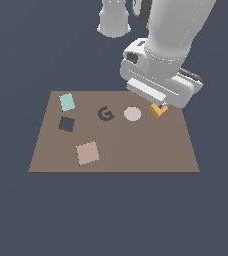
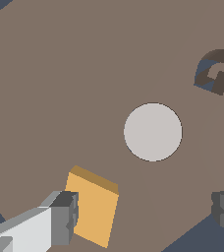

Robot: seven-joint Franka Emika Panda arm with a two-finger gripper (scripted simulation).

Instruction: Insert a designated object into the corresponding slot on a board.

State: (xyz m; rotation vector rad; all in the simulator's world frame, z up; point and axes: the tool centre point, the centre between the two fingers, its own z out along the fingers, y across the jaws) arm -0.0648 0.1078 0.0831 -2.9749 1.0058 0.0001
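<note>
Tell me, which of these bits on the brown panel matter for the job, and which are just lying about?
Part of the job:
- orange cube, between the open jaws
- dark square slot
- brown board
- gripper

Just lying about:
- grey disc
- dark G-shaped ring
- tan square
- pale teal rectangle

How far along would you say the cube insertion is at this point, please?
Early stage. Done: the end effector has reached the orange cube, with one finger beside it. In hand: the grasp, since the fingers are spread and the cube rests on the board. Left: closing, lifting, carrying it past the grey disc and inserting it in the square slot.
</note>
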